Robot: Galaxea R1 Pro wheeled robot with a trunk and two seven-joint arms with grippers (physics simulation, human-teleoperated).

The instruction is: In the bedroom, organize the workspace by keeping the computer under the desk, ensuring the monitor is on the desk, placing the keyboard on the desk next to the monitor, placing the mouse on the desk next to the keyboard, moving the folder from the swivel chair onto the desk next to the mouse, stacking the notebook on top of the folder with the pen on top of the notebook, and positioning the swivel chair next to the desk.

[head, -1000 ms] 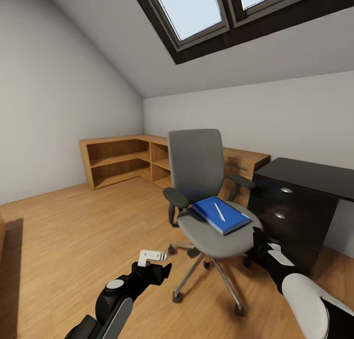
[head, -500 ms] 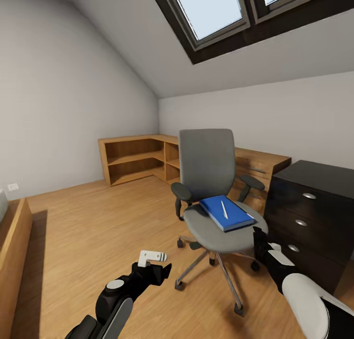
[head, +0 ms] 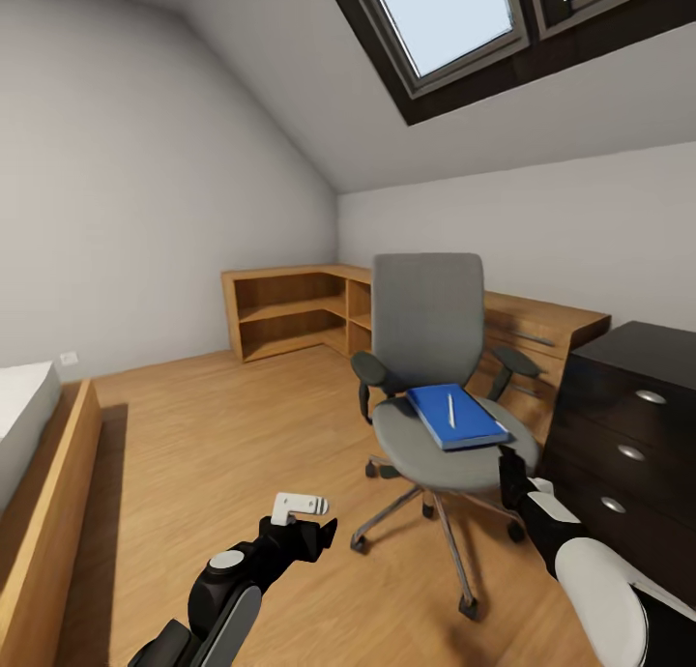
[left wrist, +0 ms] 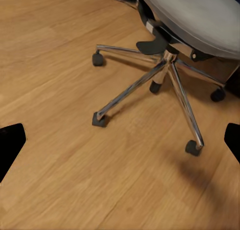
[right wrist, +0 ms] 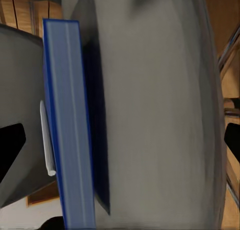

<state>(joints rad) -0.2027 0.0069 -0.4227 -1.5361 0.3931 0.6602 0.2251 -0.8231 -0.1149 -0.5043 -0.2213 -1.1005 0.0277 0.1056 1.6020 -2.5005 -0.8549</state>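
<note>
— Two tools were out; how did they stand?
— From the head, the left tool hung low over the plank floor with nothing in it. Its own camera caught its black fingertips at the frame's two edges, spread wide. The right tool sat just beside the seat rim of the swivel chair; the head camera hid its fingers behind the wrist, but the right wrist camera had dark fingertips wide apart, gripping nothing.
— And the task's things?
— The blue folder lay flat on the chair seat with the pen on top. The right wrist camera saw the folder edge-on against the grey seat, the pen a pale sliver along its upper face.
— What did the left wrist camera add?
— The silver star base and its castors on the wood, under the seat.
— And the bench?
— Its black drawer unit with round silver knobs stood just past the chair, wooden shelves along the far wall, a bed frame at the left edge
</note>
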